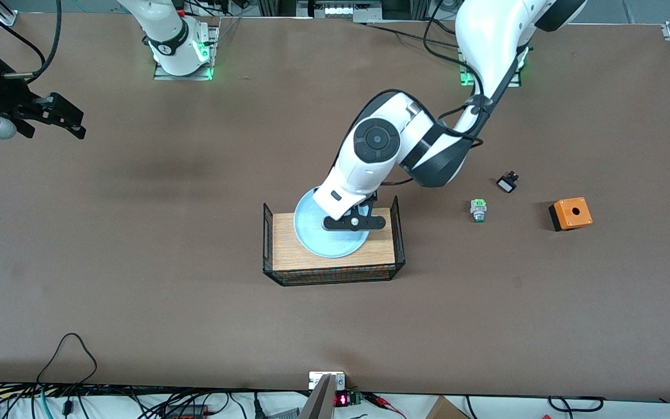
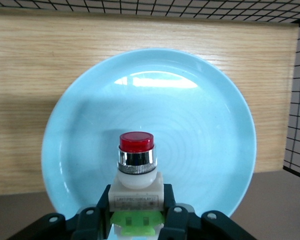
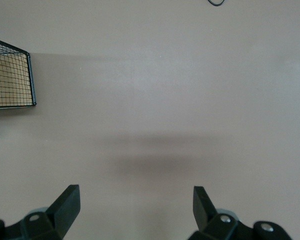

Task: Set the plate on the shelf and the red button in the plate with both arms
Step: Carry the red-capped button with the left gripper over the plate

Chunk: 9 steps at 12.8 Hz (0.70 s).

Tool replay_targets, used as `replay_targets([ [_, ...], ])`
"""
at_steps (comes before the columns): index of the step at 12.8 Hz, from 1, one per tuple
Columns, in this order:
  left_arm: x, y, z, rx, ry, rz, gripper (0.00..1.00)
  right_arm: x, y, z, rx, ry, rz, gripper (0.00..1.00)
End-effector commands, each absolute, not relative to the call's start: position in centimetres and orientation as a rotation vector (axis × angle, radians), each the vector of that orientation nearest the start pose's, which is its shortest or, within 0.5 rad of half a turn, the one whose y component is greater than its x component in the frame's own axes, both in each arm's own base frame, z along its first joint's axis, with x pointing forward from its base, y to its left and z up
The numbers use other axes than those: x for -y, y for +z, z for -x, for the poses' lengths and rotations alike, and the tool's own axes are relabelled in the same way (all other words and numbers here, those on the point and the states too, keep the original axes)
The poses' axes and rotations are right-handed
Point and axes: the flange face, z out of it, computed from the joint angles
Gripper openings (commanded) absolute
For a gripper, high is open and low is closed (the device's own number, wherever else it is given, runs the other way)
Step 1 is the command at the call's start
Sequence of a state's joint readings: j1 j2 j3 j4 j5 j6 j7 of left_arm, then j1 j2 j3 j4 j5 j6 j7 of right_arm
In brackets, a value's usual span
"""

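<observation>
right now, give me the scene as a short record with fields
left claw: shut on the red button, over the plate
right claw: open, holding nothing, waiting over bare table toward the right arm's end
plate: on the wooden tray with wire mesh sides
also on table: green-tipped switch, small black switch, orange box, all toward the left arm's end

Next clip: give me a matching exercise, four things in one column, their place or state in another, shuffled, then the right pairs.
Things:
1. plate
2. red button
3. right tool
4. orange box

Places or states:
A. open, over bare table
B. on the wooden board inside the wire basket
C. held in the left tool, above the plate
D. on the table toward the left arm's end

Pairs: 1-B, 2-C, 3-A, 4-D
</observation>
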<state>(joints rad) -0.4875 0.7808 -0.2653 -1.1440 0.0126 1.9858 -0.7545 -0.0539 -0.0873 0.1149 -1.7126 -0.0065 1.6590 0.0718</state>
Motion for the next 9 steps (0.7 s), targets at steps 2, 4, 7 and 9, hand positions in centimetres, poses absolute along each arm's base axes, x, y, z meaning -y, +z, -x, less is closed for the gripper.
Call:
replay_targets([
  [2, 48.2, 34.0, -60.8, 0.127, 0.017, 3.329, 0.16, -3.3, 61.5, -53.0, -0.017, -0.052, 3.16, 1.0],
  [4, 47.5, 34.3, -61.3, 0.153, 0.011, 3.328, 0.66, -3.3, 61.5, -53.0, -0.017, -0.052, 3.16, 1.0],
  [7, 47.1, 37.1, -61.2, 0.154, -0.016, 3.33, 1.0, -3.3, 61.5, -53.0, -0.017, -0.057, 3.16, 1.0],
  [9, 46.4, 40.3, -60.2, 0.139, 0.038, 3.293, 1.0, -3.3, 61.6, -53.0, -0.017, -0.061, 3.159, 1.0],
])
